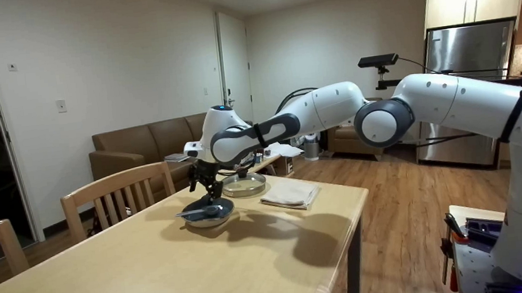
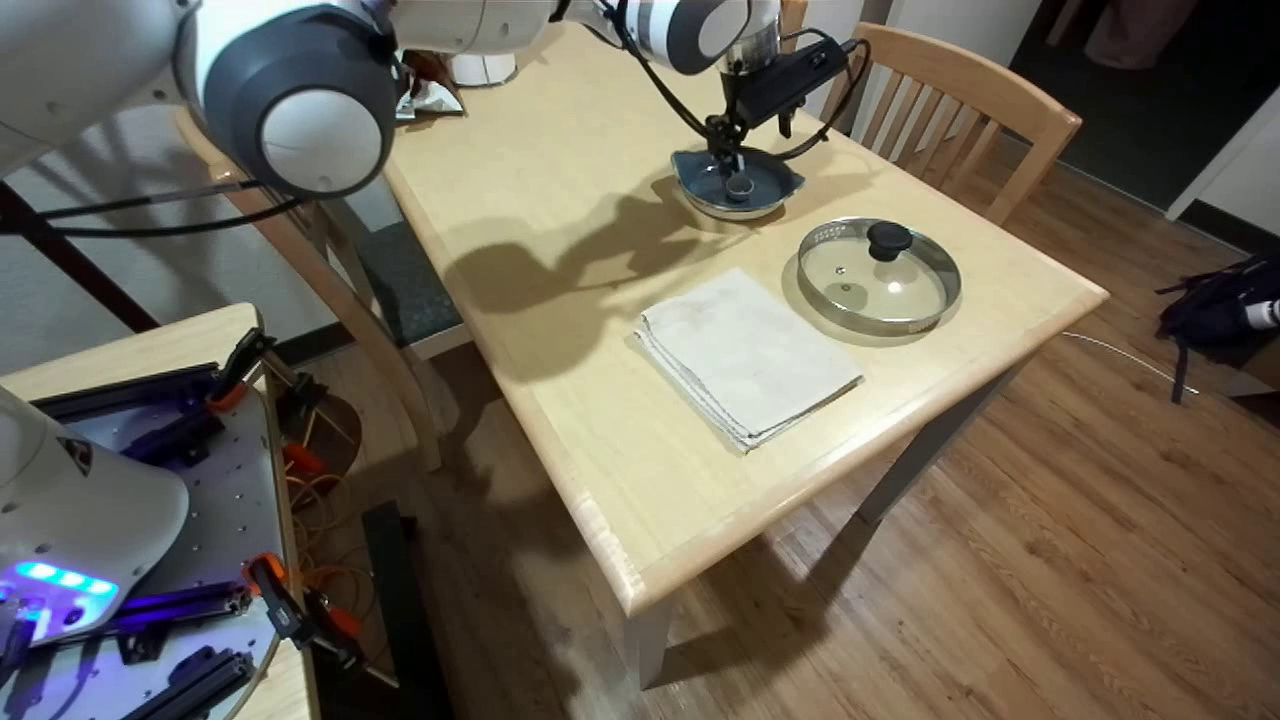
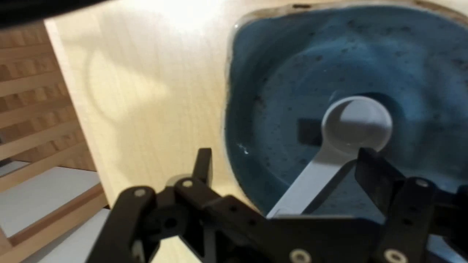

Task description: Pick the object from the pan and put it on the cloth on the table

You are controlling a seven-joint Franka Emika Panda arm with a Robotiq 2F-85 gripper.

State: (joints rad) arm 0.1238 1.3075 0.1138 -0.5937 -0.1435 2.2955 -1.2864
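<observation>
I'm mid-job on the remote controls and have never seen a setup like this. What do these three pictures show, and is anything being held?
The machine is a single white robot arm, stretched out over a wooden table. Two pictures are taken from different spots outside the robot; the close-up comes from a camera on its wrist, looking past the black fingers. On the table are a blue pan with a pale scoop inside, a folded white cloth and, beside it, a glass lid with a black knob. Nothing looks held: in the wrist view the fingers stand apart, with the scoop's handle showing in the gap between them. Whether the fingers touch the scoop, I cannot tell.
</observation>
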